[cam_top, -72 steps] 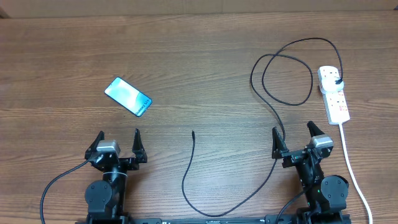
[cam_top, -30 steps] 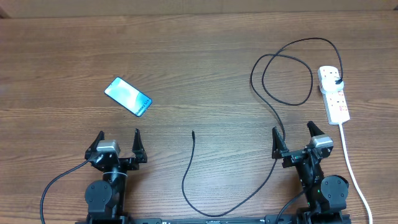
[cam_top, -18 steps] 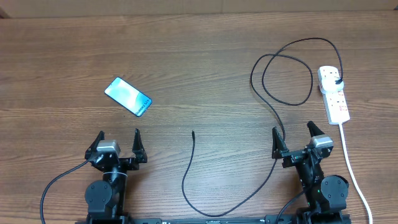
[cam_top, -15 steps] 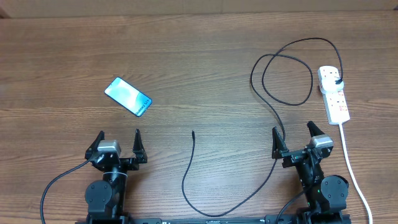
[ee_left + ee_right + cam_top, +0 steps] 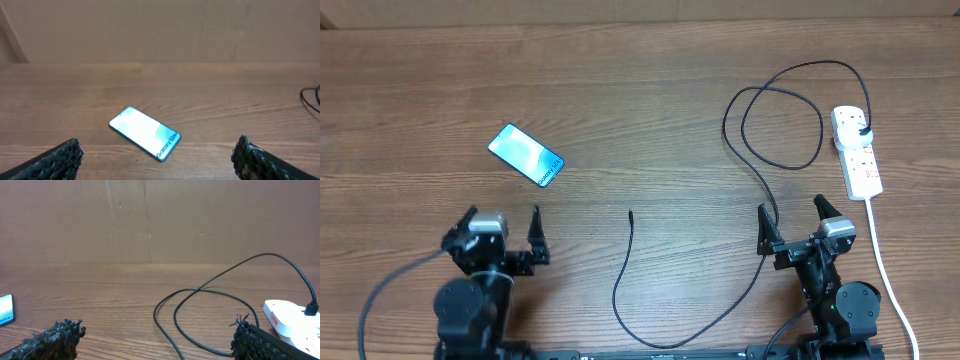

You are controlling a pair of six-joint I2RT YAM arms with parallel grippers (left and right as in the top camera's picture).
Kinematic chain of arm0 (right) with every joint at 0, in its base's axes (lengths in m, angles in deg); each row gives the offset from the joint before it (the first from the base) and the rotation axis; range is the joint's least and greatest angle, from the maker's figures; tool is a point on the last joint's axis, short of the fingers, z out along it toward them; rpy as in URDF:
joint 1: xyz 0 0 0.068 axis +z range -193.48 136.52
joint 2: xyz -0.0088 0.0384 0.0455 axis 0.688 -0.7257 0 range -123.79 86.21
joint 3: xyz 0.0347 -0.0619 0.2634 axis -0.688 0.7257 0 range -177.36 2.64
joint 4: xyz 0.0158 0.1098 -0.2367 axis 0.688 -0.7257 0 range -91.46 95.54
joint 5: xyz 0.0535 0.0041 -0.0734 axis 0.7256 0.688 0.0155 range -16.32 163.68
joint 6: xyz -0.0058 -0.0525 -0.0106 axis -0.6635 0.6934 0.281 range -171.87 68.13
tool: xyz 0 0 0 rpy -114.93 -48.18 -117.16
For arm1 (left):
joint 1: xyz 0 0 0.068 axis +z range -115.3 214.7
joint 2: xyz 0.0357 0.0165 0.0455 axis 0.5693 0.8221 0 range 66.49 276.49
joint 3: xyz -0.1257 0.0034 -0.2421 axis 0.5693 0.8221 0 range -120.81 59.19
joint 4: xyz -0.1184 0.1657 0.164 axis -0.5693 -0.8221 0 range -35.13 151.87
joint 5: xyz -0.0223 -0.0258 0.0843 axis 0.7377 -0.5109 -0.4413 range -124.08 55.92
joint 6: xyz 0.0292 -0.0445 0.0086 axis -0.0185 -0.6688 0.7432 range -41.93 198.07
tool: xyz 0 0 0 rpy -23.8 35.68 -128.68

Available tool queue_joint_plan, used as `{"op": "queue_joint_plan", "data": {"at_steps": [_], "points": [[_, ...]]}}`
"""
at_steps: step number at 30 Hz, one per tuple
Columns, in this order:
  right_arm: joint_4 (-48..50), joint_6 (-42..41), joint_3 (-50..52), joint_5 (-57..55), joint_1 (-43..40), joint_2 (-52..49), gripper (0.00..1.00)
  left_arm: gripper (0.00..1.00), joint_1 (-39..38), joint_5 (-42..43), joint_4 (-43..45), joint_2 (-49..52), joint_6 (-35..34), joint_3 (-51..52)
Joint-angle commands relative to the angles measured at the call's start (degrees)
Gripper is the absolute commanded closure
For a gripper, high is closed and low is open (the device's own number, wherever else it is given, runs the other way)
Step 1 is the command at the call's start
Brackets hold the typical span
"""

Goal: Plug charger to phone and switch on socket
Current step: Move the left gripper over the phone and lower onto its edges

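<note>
With the left pincer (image 5: 502,215) and right pincer (image 5: 790,212) both spread wide and empty, I judged it best to square the left one to the long edges of the phone (image 5: 526,155), lying askew on the bench (image 5: 640,100) ahead, before fetching the charger (image 5: 631,225) tip between the arms

Wood-grain brown surface (image 5: 620,110) is recorded throughout all views. At its far edge a plain tan board wall (image 5: 150,220) is seen standing upright, marked by faint vertical seams.
</note>
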Motion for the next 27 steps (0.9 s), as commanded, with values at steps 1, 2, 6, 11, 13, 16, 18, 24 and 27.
{"op": "queue_joint_plan", "data": {"at_steps": [1,2,6,11,13,16,18,24,27], "points": [[0.22,0.2,0.59,-0.37,-0.11,0.68,0.0,0.01,0.42,0.46,-0.98,10.93,-0.63,-8.02],[0.22,0.22,0.59,-0.37,-0.11,0.68,0.0,0.0,0.42,0.44,-1.84,15.23,-1.57,-11.06],[0.22,0.2,0.59,-0.37,-0.11,0.68,0.0,0.0,0.42,-0.81,-9.25,33.38,-6.45,-26.1],[0.22,0.2,0.59,-0.37,-0.11,0.68,0.0,0.0,0.31,-0.66,-24.63,53.2,-7.96,-47.28],[0.22,0.2,0.59,-0.37,-0.11,0.68,0.0,0.0,0.31,-0.66,-29.57,59.45,-7.89,-54.55],[0.22,0.22,0.59,-0.37,-0.11,0.68,0.0,0.01,0.33,-0.76,-33.03,66.47,-5.99,-61.72],[0.22,0.2,0.59,-0.37,-0.11,0.68,0.0,0.0,0.33,1.86,-34.69,69.66,-6.01,-62.84],[0.22,0.2,0.59,-0.37,-0.11,0.68,0.0,0.0,0.33,4.83,-32.61,74.27,-16.31,-62.86],[0.22,0.2,0.59,-0.37,-0.11,0.68,0.0,0.0,0.44,-4.04,-35.04,75.87,-30.42,-63.23]]}}
